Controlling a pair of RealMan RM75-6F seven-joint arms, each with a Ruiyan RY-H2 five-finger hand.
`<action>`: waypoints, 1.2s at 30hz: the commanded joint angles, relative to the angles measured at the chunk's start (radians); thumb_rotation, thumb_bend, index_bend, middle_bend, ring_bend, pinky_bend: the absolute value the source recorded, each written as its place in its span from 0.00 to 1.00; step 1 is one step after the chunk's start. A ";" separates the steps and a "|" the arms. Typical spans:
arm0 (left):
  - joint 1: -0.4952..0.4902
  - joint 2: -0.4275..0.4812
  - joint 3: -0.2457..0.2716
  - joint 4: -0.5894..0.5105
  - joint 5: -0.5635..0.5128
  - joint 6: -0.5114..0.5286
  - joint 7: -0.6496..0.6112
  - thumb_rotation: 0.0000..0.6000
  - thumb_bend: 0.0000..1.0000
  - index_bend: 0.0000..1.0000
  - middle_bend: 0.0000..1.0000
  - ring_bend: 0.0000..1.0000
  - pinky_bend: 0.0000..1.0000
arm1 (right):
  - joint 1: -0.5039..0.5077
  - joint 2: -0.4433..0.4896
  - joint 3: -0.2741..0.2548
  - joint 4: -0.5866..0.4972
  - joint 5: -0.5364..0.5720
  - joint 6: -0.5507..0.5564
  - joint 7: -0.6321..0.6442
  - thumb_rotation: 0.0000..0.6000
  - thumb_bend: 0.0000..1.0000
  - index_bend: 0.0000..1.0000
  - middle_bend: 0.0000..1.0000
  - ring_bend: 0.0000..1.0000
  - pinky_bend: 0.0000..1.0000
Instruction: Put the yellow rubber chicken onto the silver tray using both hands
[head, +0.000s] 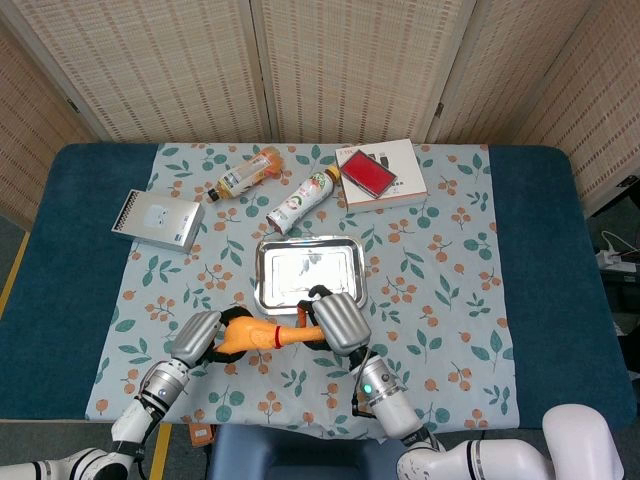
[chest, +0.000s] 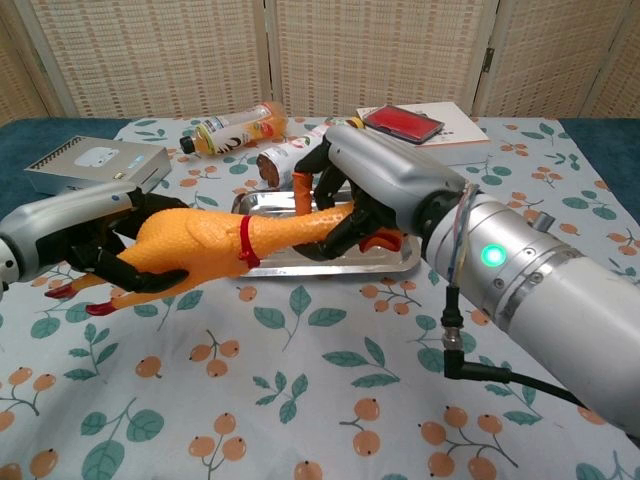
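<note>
Currently I have the yellow rubber chicken (chest: 215, 243) gripped between both hands, lifted off the worktop (head: 540, 250) and lying roughly level. My left hand (chest: 85, 235) wraps the fat body end, its dark fingers (chest: 140, 280) curled under the belly; the red feet poke out below it. My right hand (chest: 375, 190) closes around the neck end, and the orange head parts show between its fingers. A red band circles the chicken's middle, between the two hands.

From the head view, the chicken (head: 262, 335) sits just in front of the near edge of the silver tray (head: 265, 285), not over it. From the chest view, the right hand overlaps the tray (chest: 400, 262); I cannot tell whether it touches the rim.

Behind the tray, two bottles lie on their sides on the leaf-patterned cloth (head: 440, 300): an orange-filled bottle (head: 243, 176) and a white bottle with a green label (head: 302, 200). A white box with a red case on top (head: 378, 174) lies to the right of the bottles. A grey perforated box (head: 157, 220) rests near the cloth's left edge.
</note>
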 joint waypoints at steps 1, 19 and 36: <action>0.005 -0.011 0.008 -0.007 0.008 0.015 0.025 1.00 0.81 0.87 0.82 0.92 1.00 | -0.001 0.003 -0.002 -0.009 -0.001 0.003 -0.005 1.00 0.23 0.93 0.78 0.88 1.00; -0.048 0.136 -0.006 -0.111 0.045 -0.238 -0.335 1.00 0.33 0.00 0.00 0.00 0.03 | -0.009 0.030 -0.008 -0.064 0.014 0.020 -0.054 1.00 0.24 0.93 0.78 0.88 1.00; -0.014 0.083 -0.011 -0.064 0.055 -0.124 -0.360 1.00 0.39 0.32 0.23 0.23 0.54 | -0.004 0.026 -0.005 -0.076 0.014 0.020 -0.046 1.00 0.24 0.93 0.78 0.88 1.00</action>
